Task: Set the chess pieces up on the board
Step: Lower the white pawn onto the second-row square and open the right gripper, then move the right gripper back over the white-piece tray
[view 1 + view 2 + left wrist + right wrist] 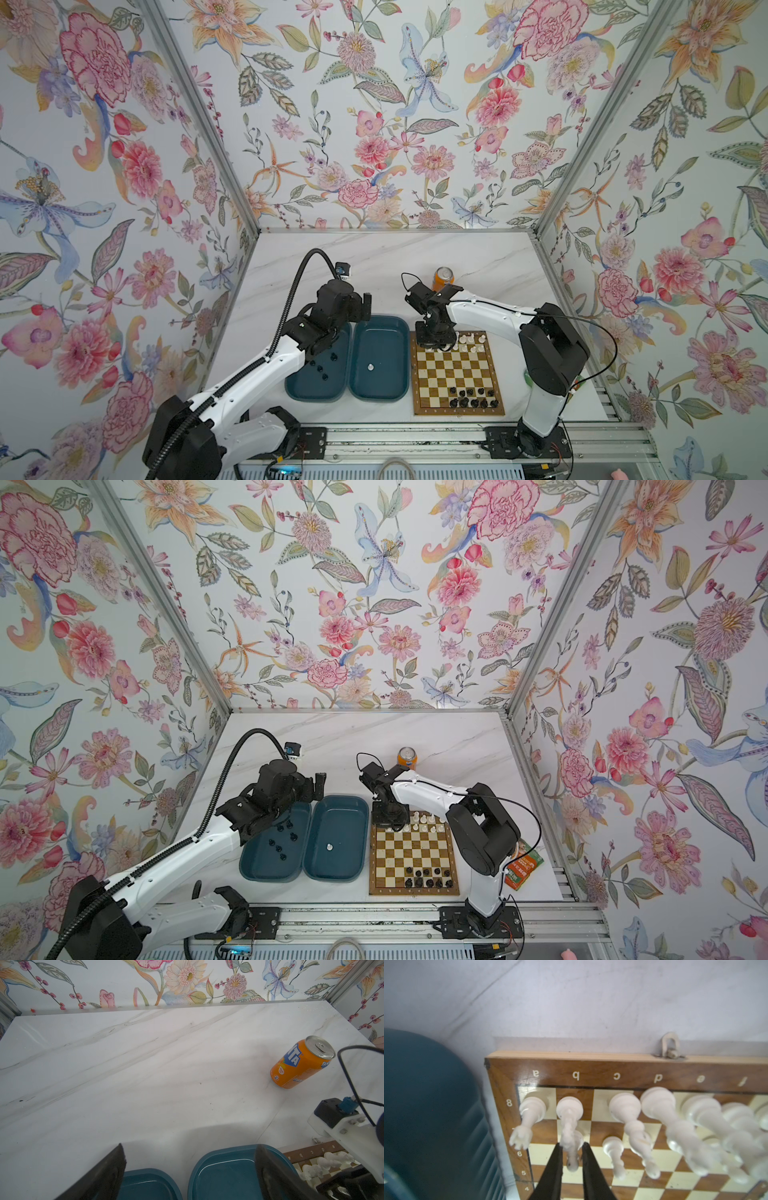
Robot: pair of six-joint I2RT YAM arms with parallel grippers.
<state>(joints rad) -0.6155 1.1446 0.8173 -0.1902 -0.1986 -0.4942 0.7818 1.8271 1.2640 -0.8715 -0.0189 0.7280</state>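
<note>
The board (457, 374) (415, 852) lies right of centre in both top views. White chess pieces (469, 341) line its far rows and black ones (471, 397) its near rows. My right gripper (571, 1145) hangs over the board's far left corner (500, 1072). Its jaws stand slightly open on either side of a white pawn (572, 1160) that stands just in front of the knight (569, 1118). My left gripper (189, 1147) is wide open and empty above the far ends of two teal trays. The left tray (303, 390) holds several black pieces (324, 365). The right tray (380, 388) holds one white piece (370, 366).
An orange soda can (443, 277) (301, 1064) stands on the marble table behind the board. An orange and green packet (524, 864) lies right of the board, partly behind the right arm. Floral walls close in the table on three sides.
</note>
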